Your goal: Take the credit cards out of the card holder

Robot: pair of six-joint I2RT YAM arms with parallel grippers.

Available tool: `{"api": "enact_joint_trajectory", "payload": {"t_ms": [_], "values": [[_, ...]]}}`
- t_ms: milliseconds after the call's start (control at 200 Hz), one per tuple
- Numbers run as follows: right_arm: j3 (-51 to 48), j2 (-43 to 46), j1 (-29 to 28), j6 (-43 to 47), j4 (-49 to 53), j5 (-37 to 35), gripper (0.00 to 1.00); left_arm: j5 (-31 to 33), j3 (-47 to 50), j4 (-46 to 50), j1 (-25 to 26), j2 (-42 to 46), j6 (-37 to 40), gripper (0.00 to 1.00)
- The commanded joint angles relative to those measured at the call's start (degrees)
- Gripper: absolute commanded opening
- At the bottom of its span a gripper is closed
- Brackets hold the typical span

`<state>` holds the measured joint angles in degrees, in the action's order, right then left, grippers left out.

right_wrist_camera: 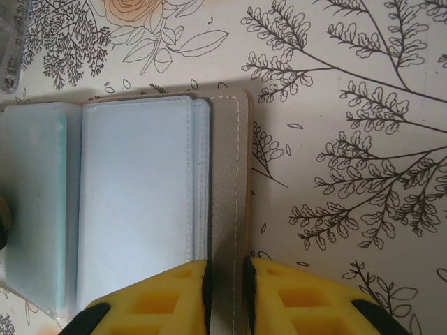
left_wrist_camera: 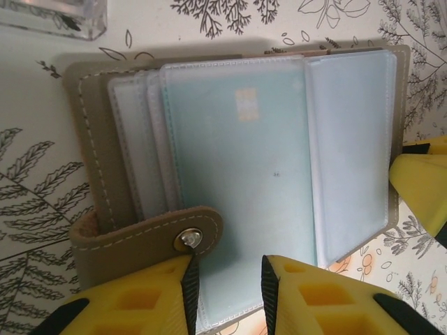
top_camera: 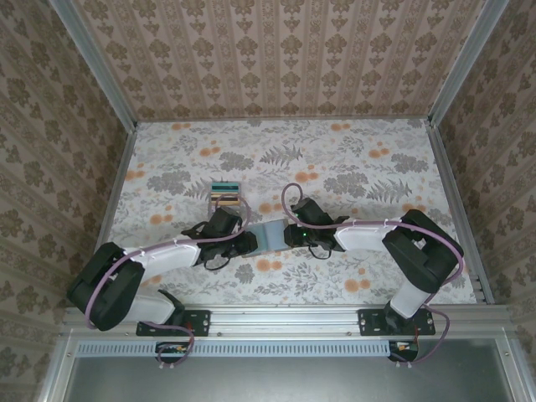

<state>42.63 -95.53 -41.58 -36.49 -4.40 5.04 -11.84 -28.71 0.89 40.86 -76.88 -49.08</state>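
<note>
In the top view the wrists cover both ends of the open holder, so only a grey-blue strip shows, between the centre and the near edge of the surface. A striped stack stands just behind. From the left wrist, one teal card shows dimly through a cloudy sleeve; what the other sleeves hold is unclear. The left fingers are narrow. They hide the holder's near edge, with that sleeve's end in their gap beside the snap strap. The right fingers are narrow too, and the opposite cover's brown border fills their gap. Whether they pinch it, I cannot tell.
</note>
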Motion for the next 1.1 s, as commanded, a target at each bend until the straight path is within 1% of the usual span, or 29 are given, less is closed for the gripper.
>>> {"api": "enact_joint_trajectory", "payload": {"t_ms": [0, 70, 275, 335, 800, 915, 1095], "values": [[-0.26, -1.88, -1.33, -1.12, -1.31, 1.58, 0.24, -1.61, -1.35, -1.37, 0.62, -0.46, 0.30, 0.36], [-0.23, -1.79, -1.40, -1.13, -1.28, 1.51, 0.24, -1.87, -1.31, -1.79, 0.62, -0.55, 0.30, 0.39], [-0.12, -1.91, -1.40, -1.13, -0.98, 1.45, 0.24, -2.13, -1.13, -2.45, 0.62, -0.57, 0.18, 0.41], [-0.06, -1.92, -1.40, -1.17, -0.98, 1.42, 0.24, -2.30, -1.15, -2.72, 0.57, -0.63, 0.14, 0.45], [0.02, -1.96, -1.45, -1.24, -0.81, 1.30, 0.24, -3.55, -0.21, -5.64, 0.70, 0.63, -0.22, 0.46], [0.00, -1.95, -1.47, -1.20, -0.69, 1.21, 0.24, -1.40, -0.21, -3.01, 0.56, 1.89, -0.12, 0.45], [0.04, -1.99, -1.45, -1.13, -0.54, 1.20, 0.23, 3.00, 0.64, 2.63, 0.05, 6.66, -0.98, 0.44]]}}
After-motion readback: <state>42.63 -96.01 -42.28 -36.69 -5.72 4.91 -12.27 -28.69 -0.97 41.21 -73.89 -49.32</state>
